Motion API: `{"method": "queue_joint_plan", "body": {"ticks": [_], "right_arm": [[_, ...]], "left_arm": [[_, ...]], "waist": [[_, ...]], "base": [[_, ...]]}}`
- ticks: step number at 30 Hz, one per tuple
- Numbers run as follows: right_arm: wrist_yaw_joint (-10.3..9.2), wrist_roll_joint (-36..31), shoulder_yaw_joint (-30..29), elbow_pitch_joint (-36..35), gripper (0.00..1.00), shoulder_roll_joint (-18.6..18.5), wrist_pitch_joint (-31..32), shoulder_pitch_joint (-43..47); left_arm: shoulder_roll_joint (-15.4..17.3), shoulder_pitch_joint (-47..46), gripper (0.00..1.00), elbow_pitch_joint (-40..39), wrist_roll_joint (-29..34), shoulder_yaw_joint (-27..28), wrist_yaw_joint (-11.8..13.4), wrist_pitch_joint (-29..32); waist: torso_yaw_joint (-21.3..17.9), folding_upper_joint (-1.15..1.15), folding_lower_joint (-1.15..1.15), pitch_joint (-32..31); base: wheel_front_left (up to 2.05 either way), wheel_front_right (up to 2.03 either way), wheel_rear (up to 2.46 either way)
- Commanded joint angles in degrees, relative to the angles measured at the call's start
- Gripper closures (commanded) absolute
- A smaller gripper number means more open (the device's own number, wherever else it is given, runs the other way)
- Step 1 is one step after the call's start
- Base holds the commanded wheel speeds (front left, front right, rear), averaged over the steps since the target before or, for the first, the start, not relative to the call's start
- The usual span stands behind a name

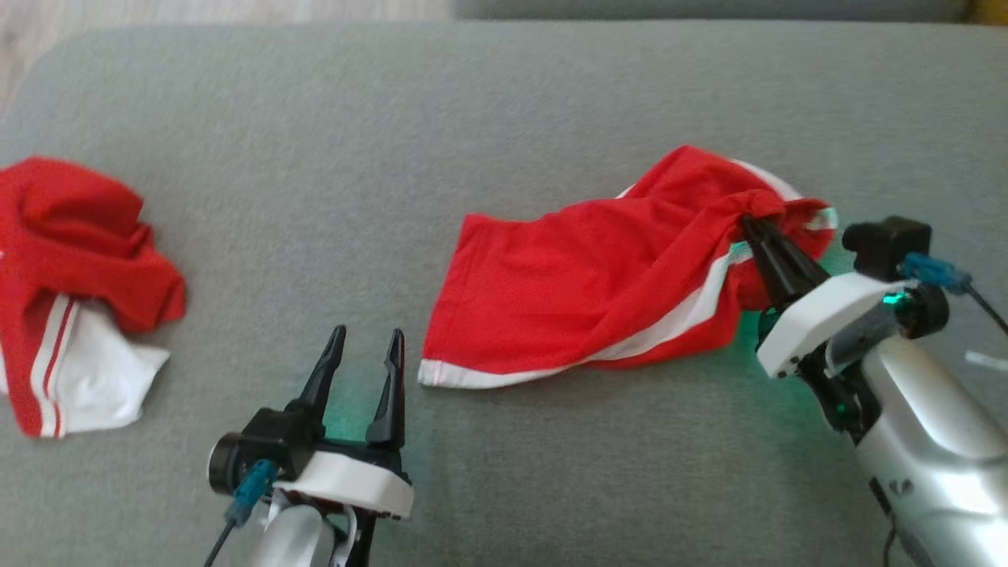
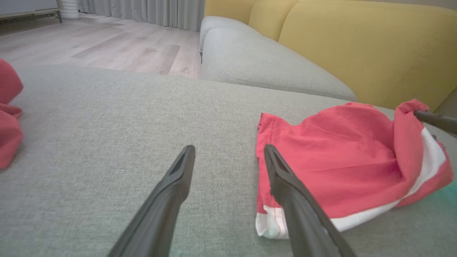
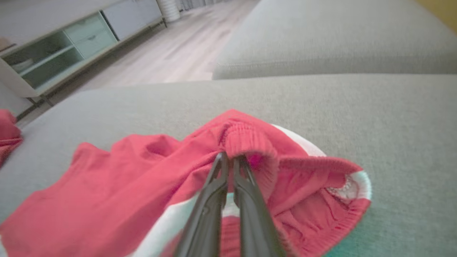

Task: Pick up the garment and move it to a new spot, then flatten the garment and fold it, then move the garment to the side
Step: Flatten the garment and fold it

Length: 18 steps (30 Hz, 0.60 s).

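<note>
We see the garment (image 1: 583, 291), red shorts with white trim, lying on the grey cushion (image 1: 394, 118) right of centre, its hem end flat and its waistband end bunched and lifted. Our right gripper (image 1: 748, 224) has its fingers pressed together on the ribbed waistband at that far right end. The fingertips are sunk into the fold, so we cannot make out how much cloth they pinch. Our left gripper (image 1: 368, 334) hovers spread wide and empty, just beside the hem corner; whether it touches the cushion we cannot tell. A red and white clothing heap (image 1: 79, 260) lies well apart at the left, cut off by the frame edge.
</note>
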Motion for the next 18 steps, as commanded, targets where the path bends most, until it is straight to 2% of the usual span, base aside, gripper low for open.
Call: {"method": "queue_joint_plan", "body": {"ticks": [1, 2, 3, 4, 5, 13, 15, 18], "right_arm": [[0.43, -0.94, -0.43, 2.33, 0.73, 0.65, -0.37, -2.66], [0.43, -1.68, -0.48, 4.28, 0.56, 0.8, -0.8, -3.64], [0.43, -1.68, -0.48, 4.28, 0.56, 0.8, -0.8, -3.64], [0.43, -2.4, -0.7, 6.15, 0.24, 0.96, -1.55, -4.5], [0.43, -2.9, -1.19, 8.07, 0.0, 1.22, -2.34, -5.18], [0.43, -9.14, -6.32, 18.05, 0.0, 3.36, -10.83, -6.31], [0.43, -11.69, -8.47, 17.33, 0.0, 3.96, -11.39, -5.39], [0.43, -16.57, -14.67, 9.26, 0.0, 5.58, -11.47, -1.41]], "left_arm": [[0.21, -2.23, 0.0, -1.69, -0.61, 1.06, 0.49, -0.29], [0.21, -2.46, 0.0, -1.67, -0.69, 1.0, 0.57, -0.29], [0.21, -2.46, 0.0, -1.67, -0.69, 1.0, 0.57, -0.29], [0.21, -2.65, 0.0, -1.66, -0.78, 0.96, 0.69, -0.29], [0.21, -2.81, 0.0, -1.68, -0.86, 0.93, 0.85, -0.29], [0.21, -2.34, 0.0, -1.63, 0.1, 3.56, 2.25, -0.29], [0.21, -1.77, 0.0, -1.95, 0.87, 4.88, 2.72, -0.29], [0.21, -0.69, 0.0, -2.58, 2.06, 7.06, 3.46, -0.29]], "waist": [[1.94, 0.0, -0.01, 2.06], [2.07, 0.0, -0.01, 2.23], [2.07, 0.0, -0.01, 2.23], [2.13, 0.0, -0.01, 2.35], [2.13, 0.0, -0.01, 2.46], [-0.19, 0.0, -0.01, 0.55], [-0.93, 0.0, -0.01, -0.28], [-2.05, 0.0, -0.01, -1.56]], "base": [[0.0, 0.0, 0.0], [0.0, 0.0, 0.0], [0.0, 0.0, 0.0], [0.0, 0.0, 0.0], [0.0, 0.0, 0.0], [0.0, 0.0, 0.0], [0.0, 0.0, 0.0], [0.0, 0.0, 0.0]]}}
